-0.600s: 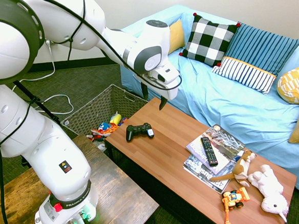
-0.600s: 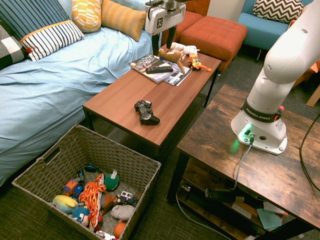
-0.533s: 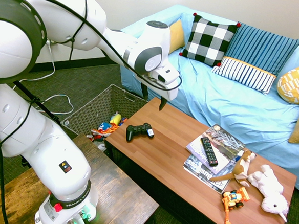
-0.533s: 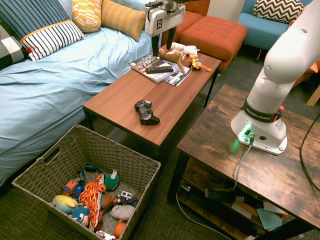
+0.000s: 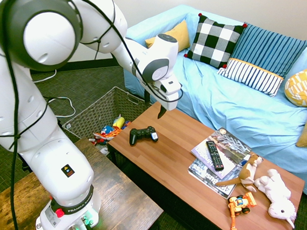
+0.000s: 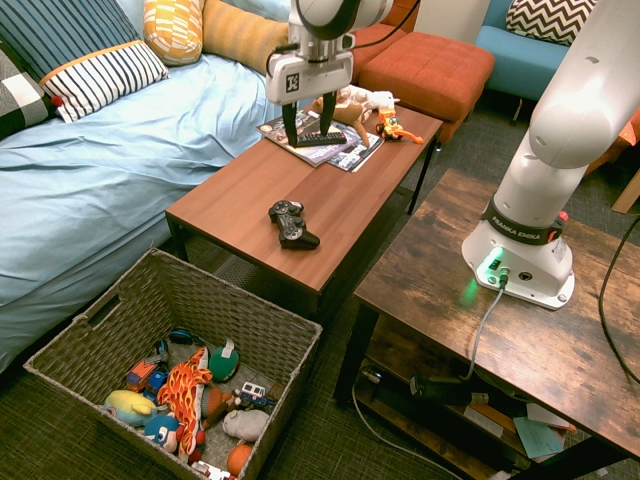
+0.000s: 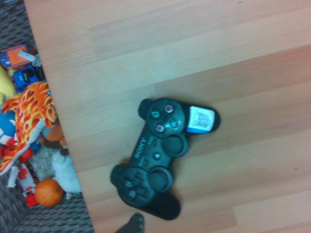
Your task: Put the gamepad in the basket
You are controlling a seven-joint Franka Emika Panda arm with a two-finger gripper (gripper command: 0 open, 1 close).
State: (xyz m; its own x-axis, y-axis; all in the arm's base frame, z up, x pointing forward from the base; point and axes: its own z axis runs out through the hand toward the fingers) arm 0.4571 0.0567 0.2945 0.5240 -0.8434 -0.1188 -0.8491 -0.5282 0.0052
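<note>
Gamepad [image 5: 143,136] lies on the coffee table [image 5: 192,170] near the basket [image 6: 180,370], open tool [image 6: 309,142] above the tabletop.

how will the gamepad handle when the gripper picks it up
The gamepad looks like hard molded plastic, so it should stay stiff rather than flop. Its rounded grips and smooth-looking shell could slip or twist if pinched off-center. Lying flat on the wooden table, it seems unlikely to roll, though a push might slide it.

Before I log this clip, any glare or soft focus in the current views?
Second exterior view: greenish glow on the dark-brown wood-grain table; wrist view: slightly soft, bluish cast on the black two-handled gamepad, "SONY" still readable.
</note>
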